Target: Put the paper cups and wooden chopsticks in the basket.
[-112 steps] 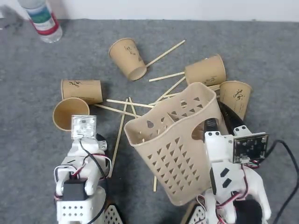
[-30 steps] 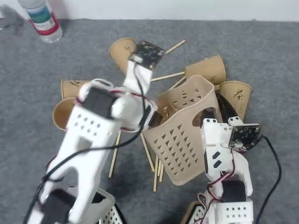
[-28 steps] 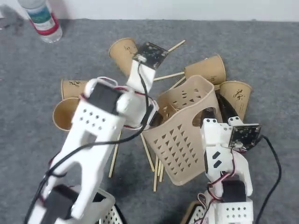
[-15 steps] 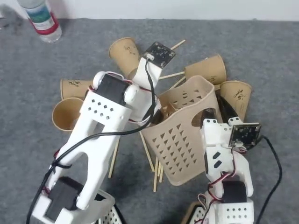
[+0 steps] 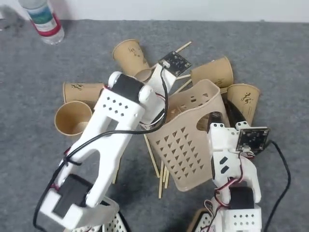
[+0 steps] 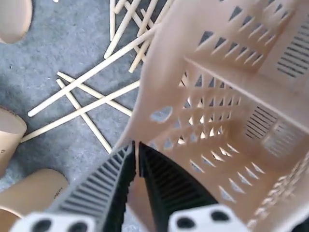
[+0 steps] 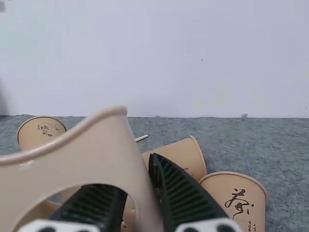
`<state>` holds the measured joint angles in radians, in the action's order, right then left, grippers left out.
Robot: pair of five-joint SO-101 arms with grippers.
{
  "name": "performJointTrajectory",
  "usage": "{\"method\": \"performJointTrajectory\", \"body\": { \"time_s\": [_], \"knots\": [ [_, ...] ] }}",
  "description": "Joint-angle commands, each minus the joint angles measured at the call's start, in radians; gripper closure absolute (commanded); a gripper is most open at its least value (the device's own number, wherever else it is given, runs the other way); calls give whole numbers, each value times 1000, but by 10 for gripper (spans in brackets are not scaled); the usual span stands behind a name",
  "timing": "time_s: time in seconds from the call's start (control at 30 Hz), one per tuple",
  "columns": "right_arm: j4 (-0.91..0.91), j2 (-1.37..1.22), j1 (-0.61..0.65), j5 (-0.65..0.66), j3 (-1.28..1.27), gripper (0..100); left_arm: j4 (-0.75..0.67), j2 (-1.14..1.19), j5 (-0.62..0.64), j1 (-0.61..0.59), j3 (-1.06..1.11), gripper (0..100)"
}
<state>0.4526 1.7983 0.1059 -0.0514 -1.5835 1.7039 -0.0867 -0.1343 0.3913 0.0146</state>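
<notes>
Grey carpeted tabletop (image 5: 270,58); plain white wall (image 7: 193,48) along far edge.

Beige perforated basket (image 5: 188,150) tilted; brown paper cups (image 5: 130,57) and wooden chopsticks (image 5: 160,188) lie scattered around it.

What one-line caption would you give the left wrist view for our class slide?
Left pincer hovers shut over the basket rim, with wooden chopsticks strewn on the grey carpet alongside.
</notes>
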Motion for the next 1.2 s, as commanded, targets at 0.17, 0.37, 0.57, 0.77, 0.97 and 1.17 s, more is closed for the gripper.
{"method": "performJointTrajectory", "body": {
  "time_s": [0.17, 0.37, 0.57, 0.77, 0.97, 1.17],
  "knots": [
    [-5, 19, -1, -18, 58, 991, -17, 5, -9, -3, -84, 990],
    [-5, 19, -1, -18, 57, 991, -17, -2, -9, -3, -85, 990],
    [-16, 18, 1, -18, 35, 989, -21, -2, -9, -63, -87, 990],
    [-38, 18, 2, -20, 21, 907, -17, -3, -9, -118, -125, 990],
    [-36, 18, 2, -18, 20, 855, 9, 6, -8, -92, -170, 990],
    [-30, 18, 2, -15, 18, 876, 21, 6, -12, -107, -170, 987]
  ]
}}
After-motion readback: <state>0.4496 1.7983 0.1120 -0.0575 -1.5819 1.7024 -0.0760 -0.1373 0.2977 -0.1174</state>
